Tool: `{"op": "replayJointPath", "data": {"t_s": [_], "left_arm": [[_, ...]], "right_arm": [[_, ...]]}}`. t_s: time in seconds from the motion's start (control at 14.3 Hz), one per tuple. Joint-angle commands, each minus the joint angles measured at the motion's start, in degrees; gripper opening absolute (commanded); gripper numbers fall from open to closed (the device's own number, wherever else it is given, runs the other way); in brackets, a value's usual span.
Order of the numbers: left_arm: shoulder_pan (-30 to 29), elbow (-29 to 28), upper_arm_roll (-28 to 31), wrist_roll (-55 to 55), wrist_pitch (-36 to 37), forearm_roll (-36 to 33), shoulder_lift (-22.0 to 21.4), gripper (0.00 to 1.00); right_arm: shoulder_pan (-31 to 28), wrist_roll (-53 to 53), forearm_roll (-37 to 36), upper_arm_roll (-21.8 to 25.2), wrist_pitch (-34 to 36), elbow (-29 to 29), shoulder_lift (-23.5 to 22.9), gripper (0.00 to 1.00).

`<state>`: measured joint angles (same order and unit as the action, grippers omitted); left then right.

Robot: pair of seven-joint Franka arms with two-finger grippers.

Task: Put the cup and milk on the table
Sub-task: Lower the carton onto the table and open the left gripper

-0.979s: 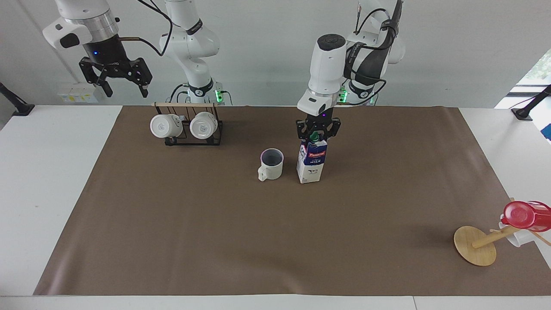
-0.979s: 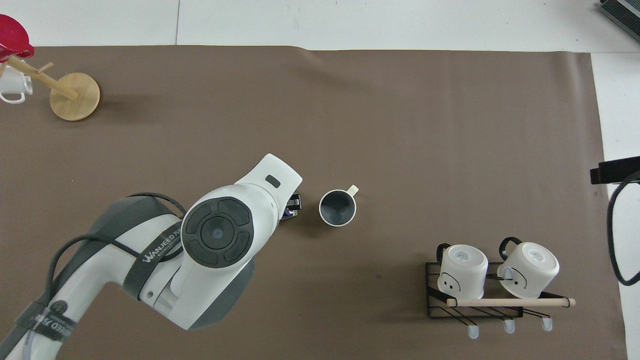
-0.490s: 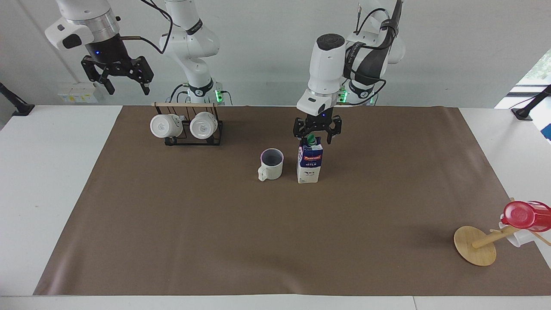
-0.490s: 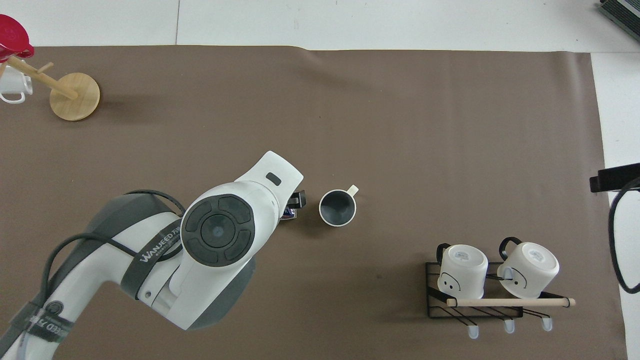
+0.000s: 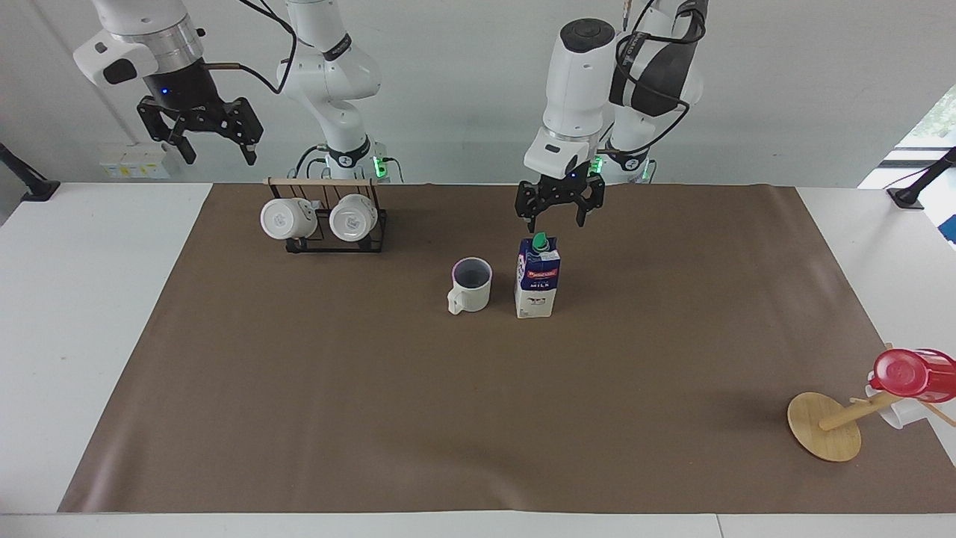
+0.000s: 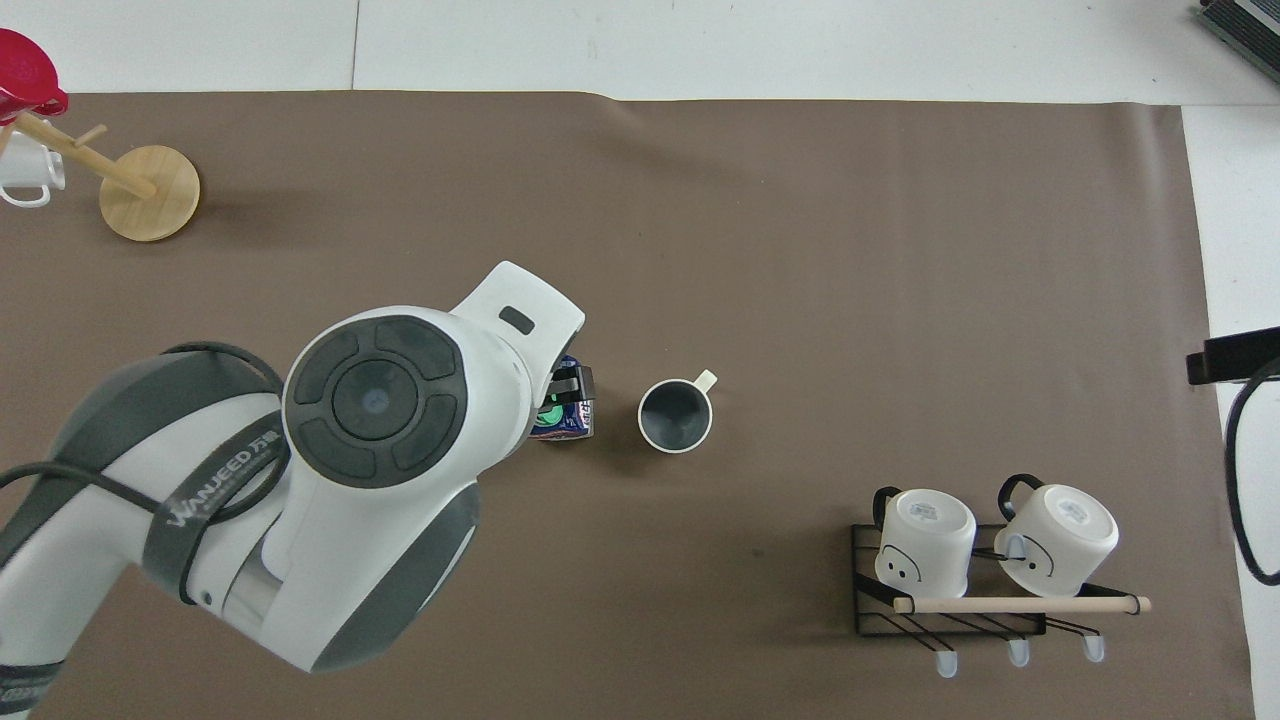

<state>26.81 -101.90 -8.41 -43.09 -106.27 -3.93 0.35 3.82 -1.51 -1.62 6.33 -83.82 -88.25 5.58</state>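
Observation:
The cream cup (image 5: 472, 284) (image 6: 676, 415) stands upright on the brown sheet (image 5: 448, 418) of the table (image 5: 89, 299), its handle on the side away from the robots. Beside it, toward the left arm's end, the blue-and-white milk (image 5: 537, 278) (image 6: 566, 422) stands upright with its green cap on top. My left gripper (image 5: 556, 223) hangs open a little above the milk's cap, touching nothing. In the overhead view the left arm covers most of the carton. My right gripper (image 5: 218, 157) waits open, high over the mug rack's end of the table.
A black wire rack (image 5: 328, 239) (image 6: 950, 600) holding two white mugs sits near the right arm's base. A wooden mug tree (image 5: 825, 426) (image 6: 150, 192) with a red cup (image 5: 911, 372) and a white mug (image 5: 895, 412) stands at the left arm's end, farthest from the robots.
The left gripper opened, let go of the milk and rose clear above its cap. The carton settled upright beside the cup. The right gripper barely moved.

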Motion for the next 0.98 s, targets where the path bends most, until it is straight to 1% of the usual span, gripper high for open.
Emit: {"op": "replayJointPath", "data": {"t_s": [0.0,0.07,0.21,0.42,0.7,0.91], "left_arm": [[-3.67,4.41,0.23,7.01,7.8,1.11,-0.79,1.0],[-5.52,6.35,0.23,11.49,10.7,1.11,-0.79,1.0],[-9.3,8.9,0.32,18.1,14.14,1.2,-0.79,1.0],[-15.63,9.79,0.41,28.65,16.44,1.29,-1.14,1.0],[-19.68,11.46,0.5,29.47,19.6,1.29,-1.5,1.0],[-23.19,12.16,0.41,30.17,20.39,1.29,-1.58,1.0]], "right_arm": [[-0.57,0.89,0.39,-0.53,0.94,0.36,0.31,1.0],[-0.57,0.89,0.39,-0.44,0.94,0.36,0.31,1.0],[-0.57,0.89,0.39,-0.44,0.94,0.36,0.31,1.0],[-0.57,0.89,0.39,-0.44,0.94,0.36,0.31,1.0],[-0.57,0.89,0.39,-0.44,0.94,0.36,0.31,1.0],[-0.57,0.89,0.39,-0.44,0.94,0.36,0.31,1.0]]}}
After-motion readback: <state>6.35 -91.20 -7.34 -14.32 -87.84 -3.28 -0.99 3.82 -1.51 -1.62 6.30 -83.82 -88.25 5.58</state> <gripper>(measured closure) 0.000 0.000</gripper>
